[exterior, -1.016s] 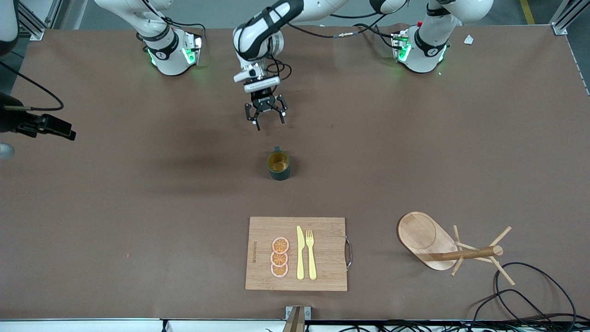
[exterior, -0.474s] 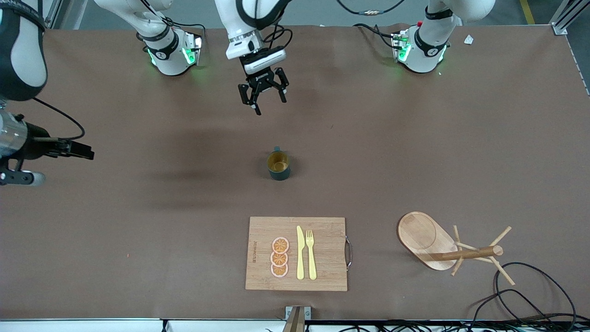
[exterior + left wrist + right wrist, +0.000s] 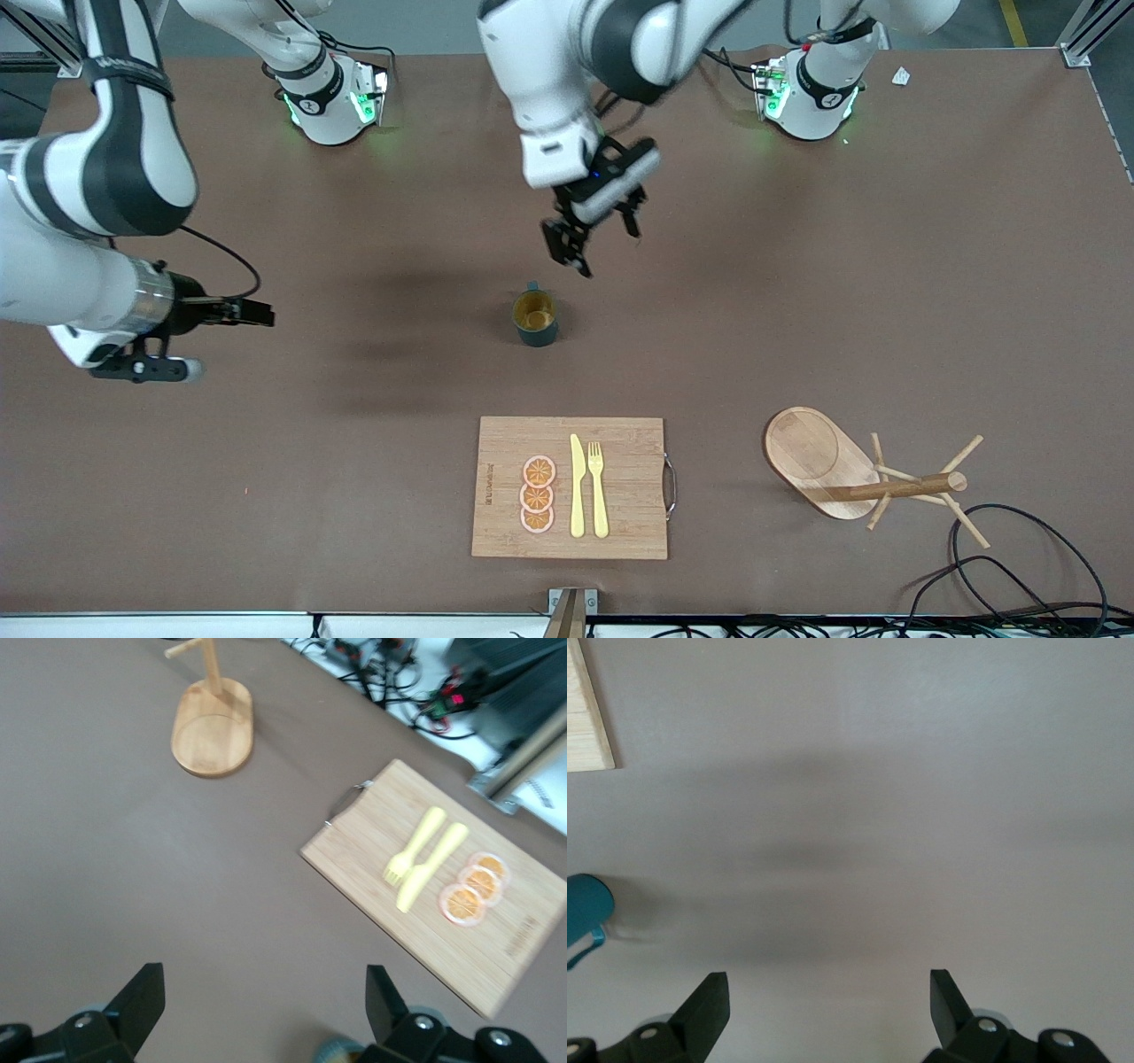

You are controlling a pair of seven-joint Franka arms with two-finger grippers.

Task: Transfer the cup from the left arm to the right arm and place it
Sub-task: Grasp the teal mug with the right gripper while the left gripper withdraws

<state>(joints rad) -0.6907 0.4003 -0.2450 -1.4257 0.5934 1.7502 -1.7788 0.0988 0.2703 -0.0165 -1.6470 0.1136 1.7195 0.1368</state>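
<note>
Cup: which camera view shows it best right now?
The front view: the cup stands whole and upright on the table, tan inside visible, farther from the camera than the cutting board. The right wrist view catches only its teal edge; the left wrist view, a blurred sliver.

On my feed the brown tabletop carries a bamboo cutting board close to the front camera's edge, its metal handle pointing toward the left arm's end. On the board I see three orange slices in a row, with a yellow knife and a yellow fork lying side by side next to them. Toward the left arm's end, a wooden peg rack on an oval base stands upright, black cables looped just beside it.
</note>
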